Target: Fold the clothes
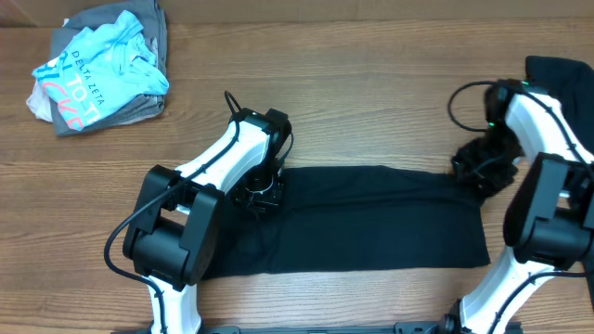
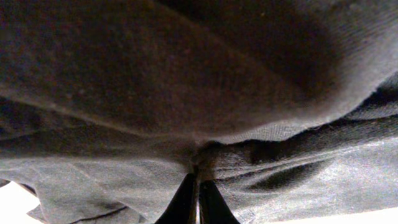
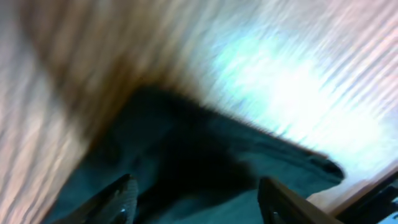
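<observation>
- A black T-shirt (image 1: 371, 218) is spread as a long band on the table (image 1: 353, 93).
- The left gripper (image 2: 198, 190) is pinched closed on its cloth.
- The right gripper (image 3: 196, 193) is held spread above the fabric edge.

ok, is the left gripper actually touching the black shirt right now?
Touching. In the left wrist view the left gripper is shut, and the black T-shirt is puckered right at its tips, with no gap showing.

Heavily blurred table (image 3: 280, 68) and T-shirt (image 3: 186, 162)
</observation>
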`<state>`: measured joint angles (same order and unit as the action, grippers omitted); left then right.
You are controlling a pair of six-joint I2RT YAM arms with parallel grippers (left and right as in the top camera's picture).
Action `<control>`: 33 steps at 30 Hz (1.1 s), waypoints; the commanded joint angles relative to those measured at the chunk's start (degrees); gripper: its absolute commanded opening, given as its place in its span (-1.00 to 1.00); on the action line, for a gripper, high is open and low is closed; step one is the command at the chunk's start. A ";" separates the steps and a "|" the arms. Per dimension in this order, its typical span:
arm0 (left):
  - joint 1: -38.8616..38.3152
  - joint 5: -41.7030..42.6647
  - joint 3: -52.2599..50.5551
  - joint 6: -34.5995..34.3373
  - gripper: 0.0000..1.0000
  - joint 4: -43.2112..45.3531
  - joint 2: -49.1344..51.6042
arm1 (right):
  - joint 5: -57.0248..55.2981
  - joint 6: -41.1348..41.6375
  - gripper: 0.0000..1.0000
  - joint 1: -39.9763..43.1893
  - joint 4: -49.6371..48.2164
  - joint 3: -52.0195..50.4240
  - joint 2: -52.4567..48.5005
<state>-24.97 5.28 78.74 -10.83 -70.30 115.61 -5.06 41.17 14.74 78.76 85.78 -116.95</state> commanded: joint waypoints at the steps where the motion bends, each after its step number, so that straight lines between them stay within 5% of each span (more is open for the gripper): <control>1: 0.61 -1.25 -0.22 -0.94 -0.91 -0.15 -0.98 | -1.29 0.24 0.30 3.82 -0.09 -0.37 1.44; 19: 0.61 -1.25 -0.22 -0.94 -0.83 1.14 -0.98 | 5.38 -3.52 0.22 4.28 -2.69 -0.15 1.44; 20: 0.61 -1.27 -0.22 -0.94 -0.83 1.16 -0.98 | 5.38 -3.52 -0.04 4.28 -3.10 -0.15 1.44; 22: 0.61 -1.27 -0.22 -0.94 -0.83 1.18 -0.98 | 5.38 -3.48 -0.19 4.28 -3.34 -0.15 1.44; 33: 0.61 -1.27 -0.22 -0.76 -0.83 1.20 -0.98 | 5.20 -3.45 -0.42 4.28 -3.56 -0.15 1.44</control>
<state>-24.97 4.80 78.74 -10.83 -69.19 115.61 -0.19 37.50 19.09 75.46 85.69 -116.95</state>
